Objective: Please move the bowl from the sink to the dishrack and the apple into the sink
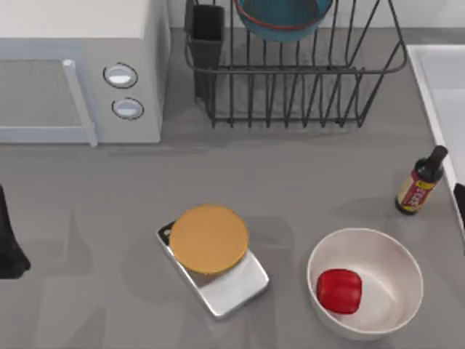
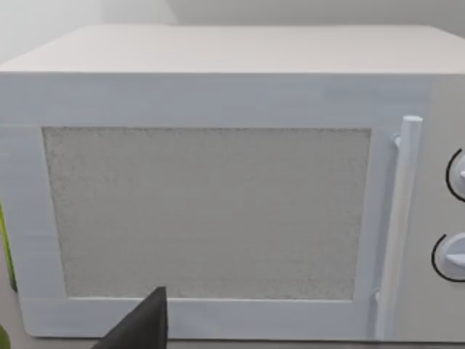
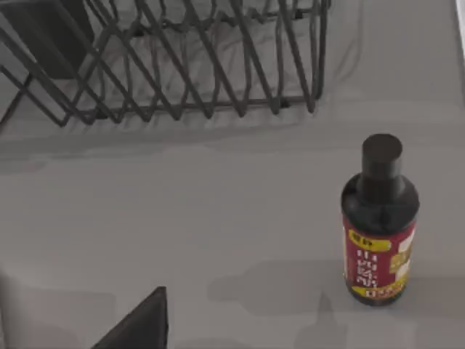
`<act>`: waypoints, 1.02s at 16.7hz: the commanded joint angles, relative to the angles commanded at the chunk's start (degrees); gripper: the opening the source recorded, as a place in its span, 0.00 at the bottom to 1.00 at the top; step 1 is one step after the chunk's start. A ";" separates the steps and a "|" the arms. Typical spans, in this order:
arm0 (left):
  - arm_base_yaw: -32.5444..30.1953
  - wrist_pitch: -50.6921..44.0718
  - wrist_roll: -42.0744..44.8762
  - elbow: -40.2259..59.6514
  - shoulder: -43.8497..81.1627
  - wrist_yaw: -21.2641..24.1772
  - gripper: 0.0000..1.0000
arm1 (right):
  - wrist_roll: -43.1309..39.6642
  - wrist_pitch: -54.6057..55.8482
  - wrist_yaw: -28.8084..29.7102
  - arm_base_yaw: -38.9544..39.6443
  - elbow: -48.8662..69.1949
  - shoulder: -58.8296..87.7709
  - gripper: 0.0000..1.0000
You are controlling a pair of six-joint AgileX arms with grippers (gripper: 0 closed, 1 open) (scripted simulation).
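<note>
At the top view's far left edge, the left arm (image 1: 9,243) shows as a dark shape beside the table (image 1: 109,218); its gripper's state cannot be told. Its wrist camera faces the white microwave (image 2: 218,203), which stands at the back left of the table with its handle and two dials toward the right of its front. Near the front middle lies a silver kitchen scale (image 1: 232,283) with a round orange disc (image 1: 209,238) on top. Behind it, at the back, stands the dishrack (image 1: 290,94), with its dark utensil cup (image 1: 207,33) at the left corner, and the bowl (image 1: 283,18) sits inside the rack against the upright bars. To the front right is a white bowl (image 1: 378,251), and the apple (image 1: 339,291) lies inside it, toward its left wall. Farther right a dark sauce bottle (image 1: 420,182) with a red label stands upright, just beside the sink (image 1: 436,80), whose pale rim runs along the right edge. The right arm (image 1: 460,200) barely enters at that edge; whether its gripper is apart or together cannot be told
</note>
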 joint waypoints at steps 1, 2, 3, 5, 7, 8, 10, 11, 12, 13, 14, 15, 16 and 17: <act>0.00 0.00 0.00 0.00 0.00 0.00 1.00 | 2.54 -3.44 -0.27 2.48 3.62 5.30 1.00; 0.00 0.00 0.00 0.00 0.00 0.00 1.00 | 5.13 -7.02 -0.59 4.95 7.33 10.79 1.00; 0.00 0.00 0.00 0.00 0.00 0.00 1.00 | 7.71 -10.68 -0.94 7.37 11.12 16.42 1.00; 0.00 0.00 0.00 0.00 0.00 0.00 1.00 | 12.65 -17.97 -1.61 11.94 18.80 27.86 1.00; 0.00 0.00 0.00 0.00 0.00 0.00 1.00 | 17.03 -24.86 -2.06 15.99 26.27 39.06 1.00; 0.00 0.00 0.00 0.00 0.00 0.00 1.00 | 18.93 -28.03 -2.14 17.75 29.79 44.36 1.00; 0.00 0.00 0.00 0.00 0.00 0.00 1.00 | 22.05 -33.61 -2.02 20.66 36.17 53.86 1.00; 0.00 0.00 0.00 0.00 0.00 0.00 1.00 | 23.26 -35.93 -1.84 21.78 38.96 57.82 1.00; 0.00 0.00 0.00 0.00 0.00 0.00 1.00 | 24.25 -37.90 -1.59 22.66 41.43 61.19 1.00; 0.00 0.00 0.00 0.00 0.00 0.00 1.00 | 25.02 -39.53 -1.31 23.32 43.56 63.96 1.00; 0.00 0.00 0.00 0.00 0.00 0.00 1.00 | 25.60 -40.79 -1.03 23.76 45.27 66.12 1.00; 0.00 0.00 0.00 0.00 0.00 0.00 1.00 | 25.99 -41.69 -0.79 24.04 46.53 67.67 1.00; 0.00 0.00 0.00 0.00 0.00 0.00 1.00 | 26.22 -42.23 -0.61 24.18 47.28 68.61 1.00; 0.00 0.00 0.00 0.00 0.00 0.00 1.00 | 26.30 -42.42 -0.54 24.22 47.55 68.95 1.00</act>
